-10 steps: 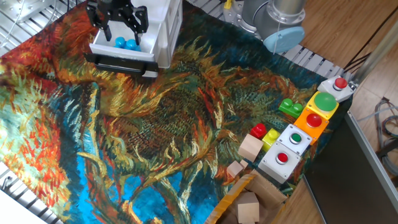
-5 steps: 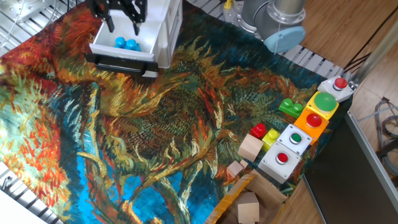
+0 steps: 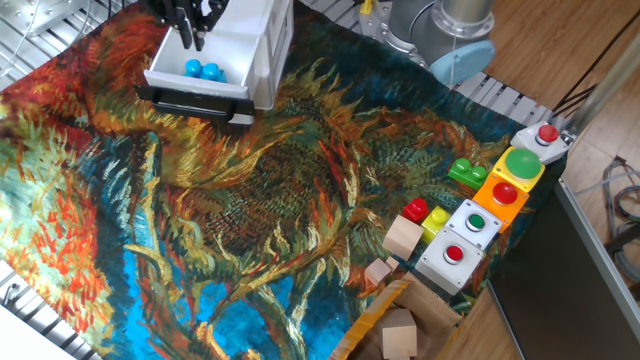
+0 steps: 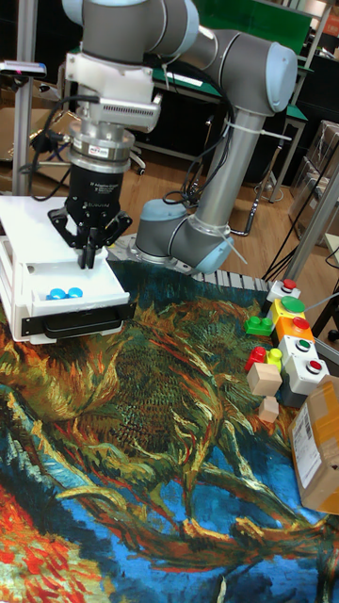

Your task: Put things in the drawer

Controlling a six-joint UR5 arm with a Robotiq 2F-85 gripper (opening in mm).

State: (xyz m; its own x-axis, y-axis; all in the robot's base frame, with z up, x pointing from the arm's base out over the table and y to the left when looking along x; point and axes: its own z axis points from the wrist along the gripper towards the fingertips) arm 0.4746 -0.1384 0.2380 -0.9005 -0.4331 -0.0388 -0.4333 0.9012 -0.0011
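Note:
The white drawer (image 3: 165,75) (image 4: 104,283) stands pulled out of its white box cabinet (image 3: 268,45) (image 4: 24,226) at the table's far left. Inside it lies a bright blue studded brick (image 3: 203,71) (image 4: 66,293), free of any grip. My gripper (image 3: 190,38) (image 4: 87,259) hangs a little above the back of the drawer, pointing down. Its fingers are shut together with nothing between them. The drawer's front looks dark in both views.
A painted cloth (image 3: 250,200) covers the table. At the right edge are a green brick (image 3: 466,172), red brick (image 3: 416,211), yellow brick (image 3: 437,216), two wooden blocks (image 3: 402,238), button boxes (image 3: 505,190) and a cardboard box (image 3: 400,325).
My gripper has risen from just over the blue brick and its fingers have gone from spread to shut. The brick stays in the drawer.

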